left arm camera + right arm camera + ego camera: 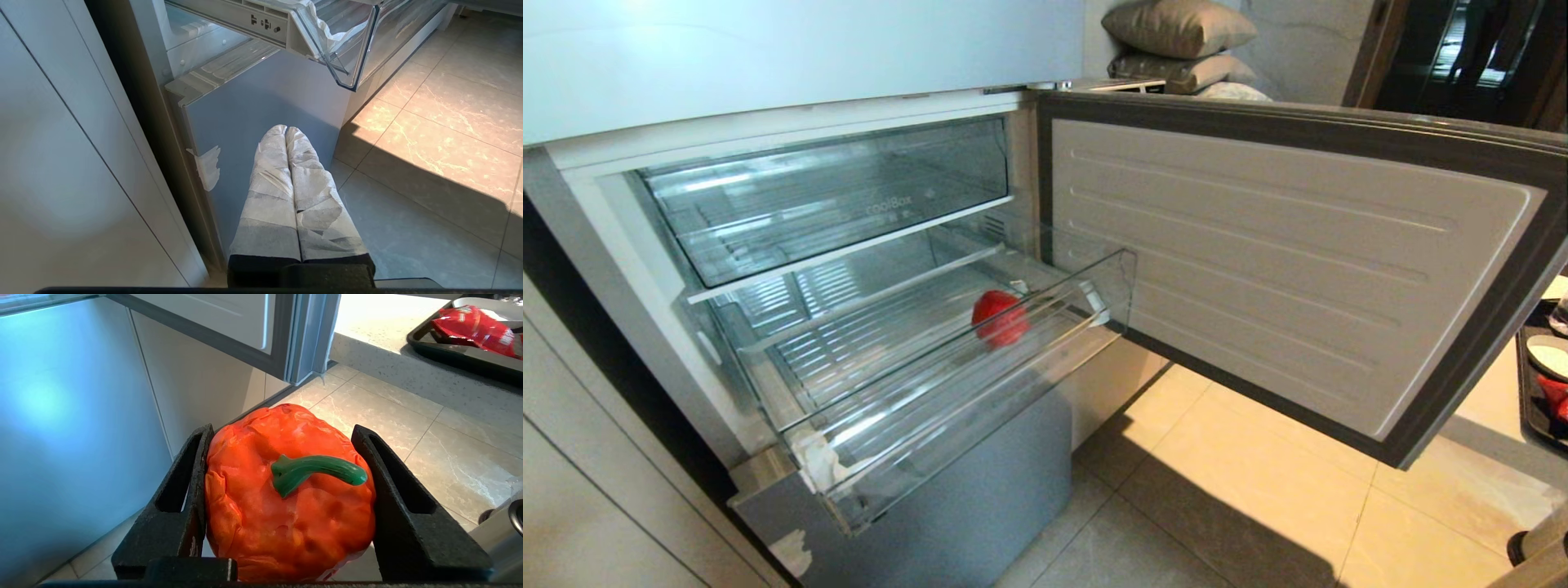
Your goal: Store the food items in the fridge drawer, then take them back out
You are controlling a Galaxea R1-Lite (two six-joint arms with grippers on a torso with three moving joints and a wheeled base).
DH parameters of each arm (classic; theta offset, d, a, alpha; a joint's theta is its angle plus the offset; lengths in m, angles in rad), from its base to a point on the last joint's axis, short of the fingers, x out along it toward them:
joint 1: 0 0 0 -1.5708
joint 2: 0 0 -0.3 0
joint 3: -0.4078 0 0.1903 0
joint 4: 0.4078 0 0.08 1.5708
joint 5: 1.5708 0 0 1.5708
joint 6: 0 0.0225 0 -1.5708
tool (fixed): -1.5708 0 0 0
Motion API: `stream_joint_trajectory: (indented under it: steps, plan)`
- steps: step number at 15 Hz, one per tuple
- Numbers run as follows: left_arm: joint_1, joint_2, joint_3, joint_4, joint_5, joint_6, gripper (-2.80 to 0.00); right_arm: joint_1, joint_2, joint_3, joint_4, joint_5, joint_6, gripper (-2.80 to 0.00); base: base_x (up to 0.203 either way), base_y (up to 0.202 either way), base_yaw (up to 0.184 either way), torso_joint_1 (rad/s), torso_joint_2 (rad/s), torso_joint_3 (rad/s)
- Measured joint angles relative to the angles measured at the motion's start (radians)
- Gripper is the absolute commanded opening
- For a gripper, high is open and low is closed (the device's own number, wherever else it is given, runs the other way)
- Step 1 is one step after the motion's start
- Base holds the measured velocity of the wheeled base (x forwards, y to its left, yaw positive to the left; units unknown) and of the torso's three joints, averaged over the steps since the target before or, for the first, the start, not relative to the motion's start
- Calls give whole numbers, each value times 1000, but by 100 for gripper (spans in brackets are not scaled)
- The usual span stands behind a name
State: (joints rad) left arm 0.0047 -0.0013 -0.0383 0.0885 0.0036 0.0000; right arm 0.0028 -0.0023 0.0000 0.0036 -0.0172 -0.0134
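- Right wrist view: right gripper [286, 498] clamps the orange-red fruit [286, 506] between its black fingers, above the floor.
- Red fruit [1001, 317] lies in the pulled-out fridge drawer [980, 392].
- Left gripper [286, 132] hangs low, fingers pressed together.

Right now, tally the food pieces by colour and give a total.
Red, lying in the pulled-out fridge drawer: 1, the red piece.
Orange-red, held in the right end effector: 1, the orange-red piece.
Total: 2.

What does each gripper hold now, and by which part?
The right gripper holds the orange-red fruit by its two sides. The left gripper holds nothing.
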Motion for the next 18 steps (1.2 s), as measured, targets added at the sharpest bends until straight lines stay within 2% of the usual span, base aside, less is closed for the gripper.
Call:
stream_joint_trajectory:
  steps: [2,18]
  plan:
    - [0,0,0,0,0,0,-280,0,0,0,0,0,2,-280,-4,0,92,-1,2,4]
    - [0,0,0,0,0,0,-280,0,0,0,0,-4,19,-280,2,-7,172,0,3,3]
